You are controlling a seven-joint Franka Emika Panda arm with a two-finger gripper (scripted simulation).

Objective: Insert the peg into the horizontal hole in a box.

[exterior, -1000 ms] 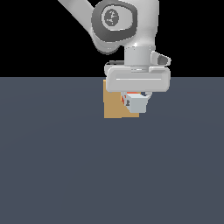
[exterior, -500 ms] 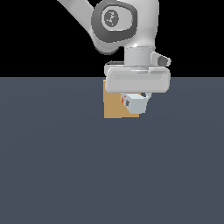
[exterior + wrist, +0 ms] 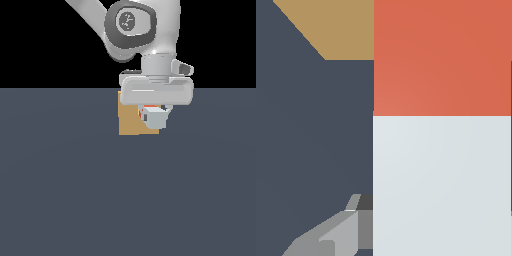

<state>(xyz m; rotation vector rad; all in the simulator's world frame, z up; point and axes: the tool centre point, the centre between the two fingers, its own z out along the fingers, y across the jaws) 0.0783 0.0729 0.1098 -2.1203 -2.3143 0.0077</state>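
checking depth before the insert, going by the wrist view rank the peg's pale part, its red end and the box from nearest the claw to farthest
1. The peg's pale part, beside the claw finger.
2. The red end, further along the same bar.
3. The box, beyond the red end, only a corner showing.

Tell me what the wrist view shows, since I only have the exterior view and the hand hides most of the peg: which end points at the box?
Observer: The peg has its red-orange end on the box side. The pale part fills the rest of the frame.
Operator: Is it gripped?
Observer: One grey gripper finger lies against the side of the pale part. The other finger is out of frame.
Operator: Can you see the hole?
Observer: No. Only a plain tan corner of the box shows beside the red-orange end, so alignment cannot be judged.
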